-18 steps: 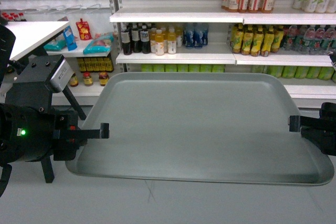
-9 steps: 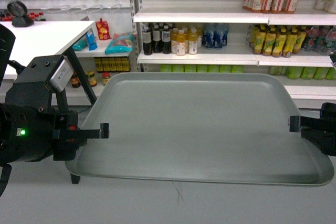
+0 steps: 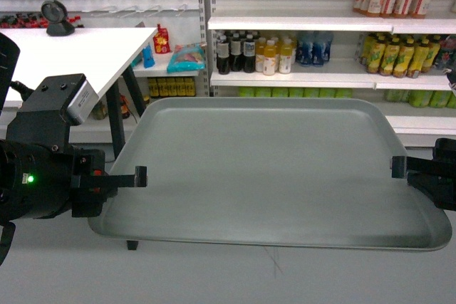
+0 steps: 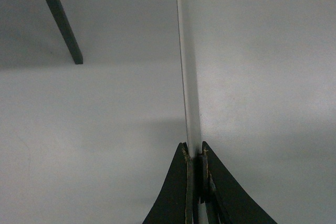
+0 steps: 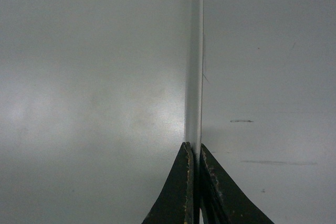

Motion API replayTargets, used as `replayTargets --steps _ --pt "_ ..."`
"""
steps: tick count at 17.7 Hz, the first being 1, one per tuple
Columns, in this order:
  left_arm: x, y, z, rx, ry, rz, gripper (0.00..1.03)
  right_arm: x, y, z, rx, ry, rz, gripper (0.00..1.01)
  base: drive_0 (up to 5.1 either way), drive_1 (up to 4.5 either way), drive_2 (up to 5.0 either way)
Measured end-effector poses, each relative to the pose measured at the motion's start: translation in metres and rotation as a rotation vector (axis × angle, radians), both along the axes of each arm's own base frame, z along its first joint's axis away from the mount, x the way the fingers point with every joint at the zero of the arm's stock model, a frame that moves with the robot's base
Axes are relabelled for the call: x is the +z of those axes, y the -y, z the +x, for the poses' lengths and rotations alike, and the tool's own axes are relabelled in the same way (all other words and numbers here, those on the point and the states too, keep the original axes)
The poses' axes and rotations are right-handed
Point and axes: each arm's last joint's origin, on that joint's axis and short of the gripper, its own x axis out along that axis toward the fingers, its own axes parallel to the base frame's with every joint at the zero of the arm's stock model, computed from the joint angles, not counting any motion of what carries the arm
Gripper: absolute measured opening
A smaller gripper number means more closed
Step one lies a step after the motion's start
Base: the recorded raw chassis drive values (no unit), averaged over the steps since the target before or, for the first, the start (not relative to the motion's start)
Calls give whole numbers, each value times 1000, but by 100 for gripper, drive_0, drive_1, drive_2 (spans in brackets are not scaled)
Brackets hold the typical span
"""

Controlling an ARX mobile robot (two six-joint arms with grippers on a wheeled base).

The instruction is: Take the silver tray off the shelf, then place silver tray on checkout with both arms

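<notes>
Both grippers, left (image 3: 141,176) and right (image 3: 397,166), clamp the flat grey-green tray (image 3: 271,169) mid-carry; next, reach the white counter (image 3: 64,51) upper left.

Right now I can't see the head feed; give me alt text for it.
The silver tray hangs level in mid-air, the left gripper and right gripper clamping its opposite short edges. A white checkout with a black scanner sits upper left; drink-stocked shelves stand behind.

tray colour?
Plain matte grey-green, no pattern; the tray shows best in the head view.
</notes>
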Motion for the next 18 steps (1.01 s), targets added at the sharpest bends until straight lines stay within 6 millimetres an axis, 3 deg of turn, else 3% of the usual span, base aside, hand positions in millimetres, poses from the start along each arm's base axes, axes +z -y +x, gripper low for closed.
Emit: replayTargets --steps 18 --pt "0 0 0 1 -2 1 3 0 0 0 2 -1 1 4 -495 248 248"
